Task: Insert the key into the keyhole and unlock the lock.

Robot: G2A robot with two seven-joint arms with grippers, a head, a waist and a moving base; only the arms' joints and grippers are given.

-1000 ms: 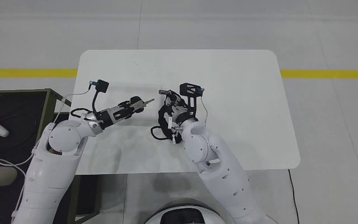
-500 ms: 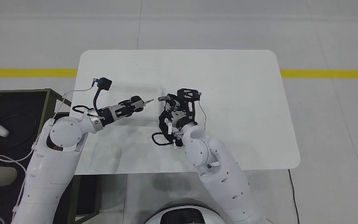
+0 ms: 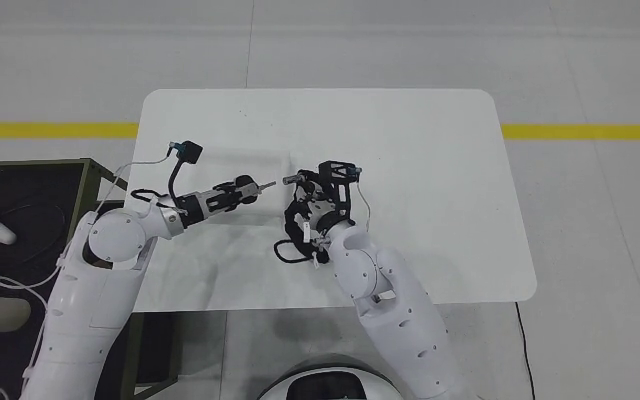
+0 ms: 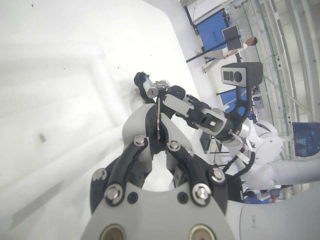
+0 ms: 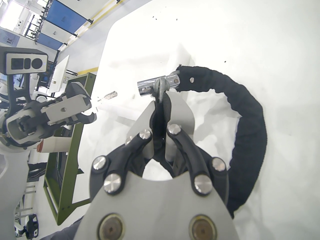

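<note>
1. Seen from above, a white table [image 3: 420, 130] with rounded corners; two robot arms meet over it just to the 9 o'clock side of its centre
2. The left gripper [image 3: 245, 189] [image 4: 158, 116] is clamped tight on a flat metal key [image 3: 265, 184] [image 4: 158, 122], pinching its head; the blade sticks out past the fingertips and points toward 3 o'clock
3. The right gripper [image 3: 305, 186] [image 5: 160, 101] is closed on the lock [image 3: 293, 178] [image 5: 155, 83], gripping it at the short chrome barrel [image 4: 151, 89], which lies level and in line with the key
4. The keyhole [image 4: 151, 92] is a small dark slot in the round end of the barrel; it faces 9 o'clock, toward the key
5. The key's tip [image 5: 107, 96] is near that end of the barrel but apart from it, with bare table showing between them
6. A black fabric-covered cable [image 3: 290, 225] [image 5: 250, 116] leaves the barrel's far end and curves round to 6 o'clock beside the right wrist
7. Off the table's 9 o'clock edge stands a dark cabinet [image 3: 90, 175] with a green frame; a yellow line [image 3: 60, 130] crosses the grey floor
</note>
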